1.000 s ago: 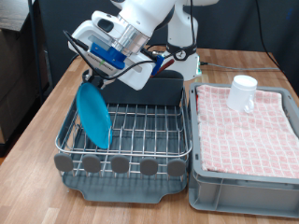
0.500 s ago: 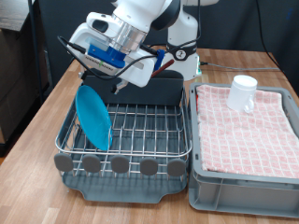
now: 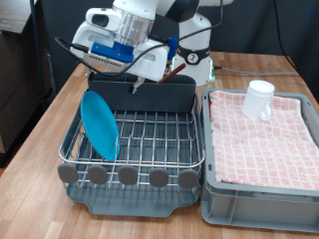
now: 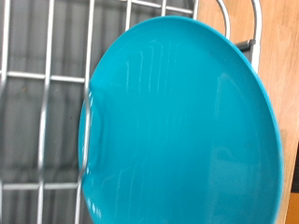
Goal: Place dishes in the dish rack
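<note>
The light-blue plate (image 3: pixel 99 123) stands on edge in the slots at the exterior view's left end of the silver wire dish rack (image 3: pixel 159 134). My gripper (image 3: pixel 97 72) hangs just above the plate's top rim, apart from it, open and empty. In the wrist view the plate (image 4: pixel 177 131) fills the picture over the rack wires (image 4: pixel 47 75); no fingers show there. The white cup (image 3: pixel 259 99) stands on the checked cloth. A dark reddish stick (image 3: pixel 173 64) that may be the wooden spoon shows behind the grey caddy (image 3: pixel 159 96).
The grey crate (image 3: pixel 214 204) lined with red-and-white checked cloth (image 3: pixel 269 139) sits against the rack on the exterior view's right. The rack's dark drip tray (image 3: pixel 135 202) juts out at the front. Wooden tabletop (image 3: pixel 35 149) lies to the left.
My gripper has let go of the plate's top rim and turned a little. The plate stays standing in the rack. The cup has not moved.
</note>
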Robot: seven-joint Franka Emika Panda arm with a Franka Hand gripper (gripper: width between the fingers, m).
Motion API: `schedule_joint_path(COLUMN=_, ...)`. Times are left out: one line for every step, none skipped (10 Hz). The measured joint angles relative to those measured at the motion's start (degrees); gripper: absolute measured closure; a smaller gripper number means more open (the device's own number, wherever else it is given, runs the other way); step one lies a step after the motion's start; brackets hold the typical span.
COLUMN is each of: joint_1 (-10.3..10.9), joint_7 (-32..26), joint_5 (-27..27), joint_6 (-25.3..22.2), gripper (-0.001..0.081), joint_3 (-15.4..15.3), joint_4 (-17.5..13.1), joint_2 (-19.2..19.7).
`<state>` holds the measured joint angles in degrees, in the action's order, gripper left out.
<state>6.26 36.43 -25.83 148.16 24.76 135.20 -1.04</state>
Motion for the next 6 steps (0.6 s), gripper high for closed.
schedule_joint_path(joint_1=0.15, joint_7=-1.31, joint_5=0.97, joint_6=-2.44, gripper=0.0003, joint_3=-0.08, joint_4=-0.34, joint_2=-1.60)
schedule_joint_path(joint_1=0.22, joint_7=-2.50, joint_5=0.76, joint_6=-4.08, gripper=0.0003, joint_3=-0.29, joint_4=-0.68, joint_2=-3.09)
schedule_joint_path(joint_1=0.24, joint_7=-3.57, joint_5=0.74, joint_6=-5.47, gripper=0.0003, joint_3=-0.60, joint_4=-0.72, joint_2=-4.25)
schedule_joint_path(joint_1=0.22, joint_7=-3.34, joint_5=0.76, joint_6=-5.46, gripper=0.0003, joint_3=-0.60, joint_4=-0.72, joint_2=-4.05)
schedule_joint_path(joint_1=0.38, joint_7=-3.71, joint_5=3.00, joint_6=-7.95, gripper=0.0003, joint_3=-0.69, joint_4=-1.05, joint_2=-3.92)
schedule_joint_path(joint_1=0.80, joint_7=-3.85, joint_5=4.92, joint_6=-12.11, gripper=0.0003, joint_3=-1.20, joint_4=-2.21, joint_2=-3.94)
